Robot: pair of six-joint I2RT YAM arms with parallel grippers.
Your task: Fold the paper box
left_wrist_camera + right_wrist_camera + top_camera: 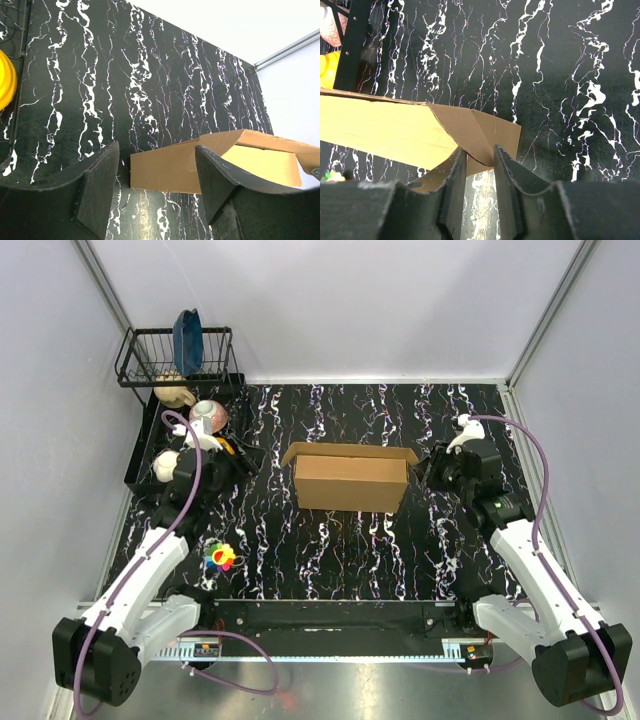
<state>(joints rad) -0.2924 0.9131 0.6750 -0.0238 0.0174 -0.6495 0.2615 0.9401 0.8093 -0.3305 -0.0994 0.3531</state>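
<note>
From above, you have the paper box (350, 480) at the middle of the black marbled table (330, 560). It stands with its front flap folded in over most of the top, its long side toward the arms and a flap spread out at each end. Your left gripper (243, 456) sits off the box's left end, near but apart from it. Your right gripper (430, 465) is just beside the right-hand flap. A wire dish rack (175, 355) stands at the far left corner with a blue item (187, 340) upright in it. Two bowls (208, 415) lie on the tray in front of it, and a small multicoloured toy (221, 557) lies by the left arm.

In the left wrist view, your left gripper (156, 152) is spread wide. The box (170, 170) lies beyond the fingers (100, 190), clear of both. A yellow object (5, 80) shows at the left edge.

In the right wrist view, your right gripper (480, 162) has its fingers (457, 175) drawn close, with a narrow slit of table between them. The brown end flap (475, 132) comes down to the fingertips. You cannot tell whether it touches them.
</note>
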